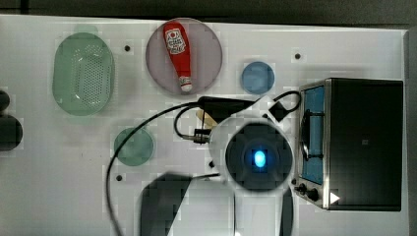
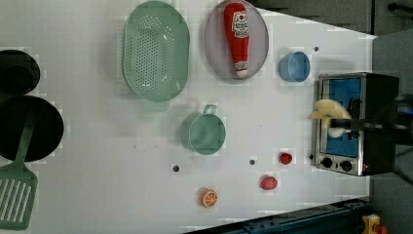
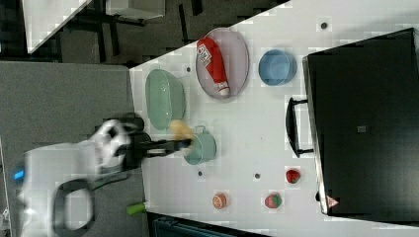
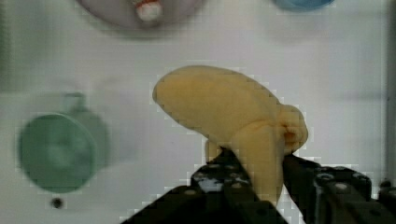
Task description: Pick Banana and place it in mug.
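- Pale yellow and light-looking, the banana sits clamped between my fingers in the wrist view, gripped at its narrow lower part; it seems firm enough not to slip.
- Top view: my arm reaches over the table, the mug well off toward the top view's left.
- Left view: I carry the banana aloft before the toaster oven.
- Right view: my hand points straight down.
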Robot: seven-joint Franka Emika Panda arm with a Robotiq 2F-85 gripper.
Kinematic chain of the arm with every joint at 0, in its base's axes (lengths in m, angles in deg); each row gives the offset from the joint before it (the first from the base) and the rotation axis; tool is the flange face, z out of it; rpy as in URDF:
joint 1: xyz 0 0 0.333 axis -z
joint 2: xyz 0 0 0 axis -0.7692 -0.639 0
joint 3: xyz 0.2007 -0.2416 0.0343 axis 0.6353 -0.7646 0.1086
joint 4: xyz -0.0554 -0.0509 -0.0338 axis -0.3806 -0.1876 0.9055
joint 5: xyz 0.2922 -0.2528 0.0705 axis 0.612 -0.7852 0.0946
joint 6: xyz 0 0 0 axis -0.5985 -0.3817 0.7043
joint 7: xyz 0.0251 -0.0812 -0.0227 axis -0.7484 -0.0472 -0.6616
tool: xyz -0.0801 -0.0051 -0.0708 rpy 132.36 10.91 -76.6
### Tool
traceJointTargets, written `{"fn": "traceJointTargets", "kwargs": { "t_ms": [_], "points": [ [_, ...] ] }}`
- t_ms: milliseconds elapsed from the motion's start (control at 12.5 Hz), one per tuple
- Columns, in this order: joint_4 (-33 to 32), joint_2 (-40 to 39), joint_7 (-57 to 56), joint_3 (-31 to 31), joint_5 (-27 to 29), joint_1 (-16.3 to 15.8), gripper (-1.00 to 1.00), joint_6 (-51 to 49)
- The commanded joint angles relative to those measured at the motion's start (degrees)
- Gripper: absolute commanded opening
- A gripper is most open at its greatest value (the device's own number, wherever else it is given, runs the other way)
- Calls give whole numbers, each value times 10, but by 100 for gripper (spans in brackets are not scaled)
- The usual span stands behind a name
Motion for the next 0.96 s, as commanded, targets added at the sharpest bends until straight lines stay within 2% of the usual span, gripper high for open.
{"fn": "traceJointTargets", "kwargs": {
  "t_ms": [80, 320, 560, 800, 960],
  "points": [
    [4, -11, 87, 46, -14, -24, -46, -67],
    [1, -11, 183, 128, -3, -39, -46, -66],
    [-23, -12, 336, 204, 75, -44, -46, -52],
    [-71, -20, 425, 255, 82, -45, -46, 45],
    [-97, -49, 476, 262, 82, -44, -46, 108]
  ]
}}
